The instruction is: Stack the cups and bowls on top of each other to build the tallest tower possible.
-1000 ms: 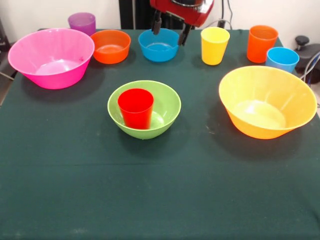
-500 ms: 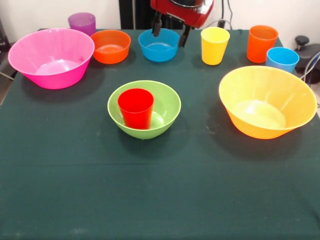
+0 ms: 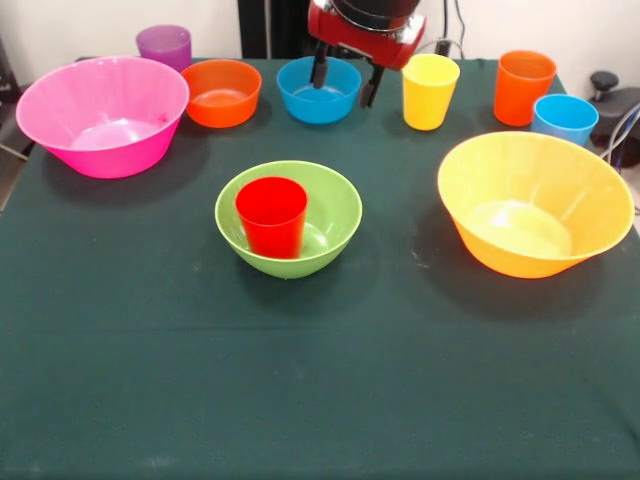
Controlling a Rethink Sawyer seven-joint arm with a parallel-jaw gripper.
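Note:
A red cup (image 3: 272, 215) stands upright inside the lime green bowl (image 3: 335, 215) at the table's middle: a low tower. My gripper (image 3: 345, 85) hangs open and empty at the far side, over the right part of the small blue bowl (image 3: 312, 95). The large pink bowl (image 3: 102, 113) sits far left, the large yellow-orange bowl (image 3: 535, 203) at right. Along the far edge stand the purple cup (image 3: 164, 45), small orange bowl (image 3: 221, 92), yellow cup (image 3: 429, 90), orange cup (image 3: 523, 86) and light blue cup (image 3: 564, 118).
The dark green tablecloth (image 3: 320, 380) covers the table. Black cables and a black knob (image 3: 604, 82) lie off the table's far right corner.
My gripper has come down a little and shifted slightly right over the small blue bowl. The cups and bowls have not moved.

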